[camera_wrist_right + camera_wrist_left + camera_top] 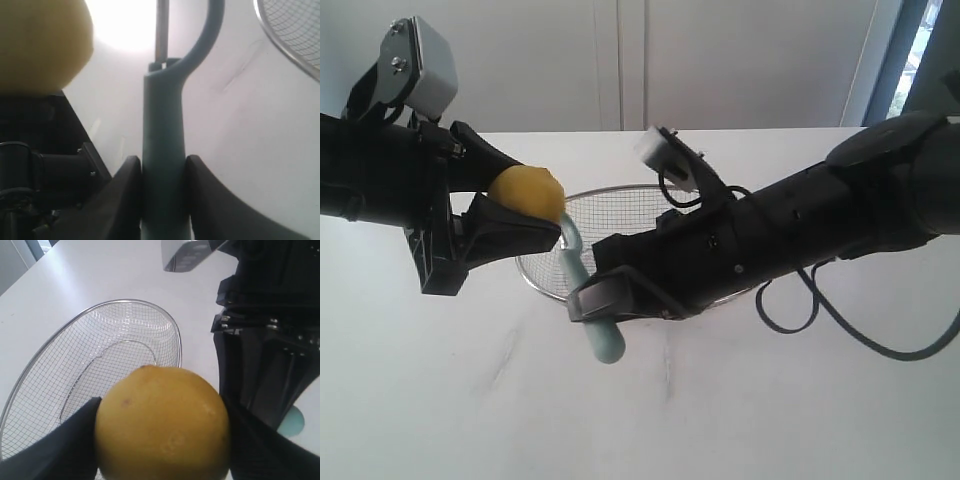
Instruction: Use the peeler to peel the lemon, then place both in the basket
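The white surface [470, 400] fills most of the exterior view. At its centre sits the wire-mesh basket [605, 215]; its right part is hidden behind the right arm, and the peeler crosses its near rim. Left of centre, the left pincer [542, 205] is clamped on the lemon [527, 192], held off the surface beside the basket's left rim. The lemon's skin is smooth, yellow and faintly speckled, and the lower finger covers its underside. At centre, the right pincer [605, 300] pinches the pale teal peeler [607, 343] mid-handle, hiding that stretch. The curved head stands just beside the lemon; whether they touch cannot be told.
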You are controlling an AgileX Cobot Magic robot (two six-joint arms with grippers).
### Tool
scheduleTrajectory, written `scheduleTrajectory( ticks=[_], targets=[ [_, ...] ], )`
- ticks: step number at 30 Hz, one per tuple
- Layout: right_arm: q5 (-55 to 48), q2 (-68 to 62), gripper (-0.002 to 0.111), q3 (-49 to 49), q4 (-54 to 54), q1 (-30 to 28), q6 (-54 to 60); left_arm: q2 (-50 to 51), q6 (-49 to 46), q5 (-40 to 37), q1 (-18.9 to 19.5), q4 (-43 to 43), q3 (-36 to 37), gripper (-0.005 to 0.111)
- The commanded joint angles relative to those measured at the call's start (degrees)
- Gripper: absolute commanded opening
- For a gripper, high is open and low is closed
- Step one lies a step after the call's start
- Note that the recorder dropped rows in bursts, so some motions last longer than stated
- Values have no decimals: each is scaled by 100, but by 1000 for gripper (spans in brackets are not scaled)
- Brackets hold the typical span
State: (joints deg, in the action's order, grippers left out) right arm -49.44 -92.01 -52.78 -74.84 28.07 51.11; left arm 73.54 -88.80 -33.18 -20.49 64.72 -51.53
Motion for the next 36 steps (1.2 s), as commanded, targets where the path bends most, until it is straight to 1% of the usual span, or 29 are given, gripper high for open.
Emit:
scheduleTrajectory(
  ticks=[1,11,17,23,27,36],
  targets=[
    [-123,-3,0,22,-332,53,161,-31,5,-108,-27,165,8,1],
    [-133,46,0,22,-463,40,121,-31,5,-108,-27,165,8,1],
    [5,335,0,22,-340,30,121,-31,5,-108,-27,165,8,1],
    [8,560,0,22,-240,-236,8,-31,5,-108,-27,165,8,1],
    [-173,697,0,22,-199,-391,8,-31,5,-108,-27,165,8,1],
    [-462,1300,0,22,53,-537,-46,-31,5,-108,-27,165,8,1]
  ],
)
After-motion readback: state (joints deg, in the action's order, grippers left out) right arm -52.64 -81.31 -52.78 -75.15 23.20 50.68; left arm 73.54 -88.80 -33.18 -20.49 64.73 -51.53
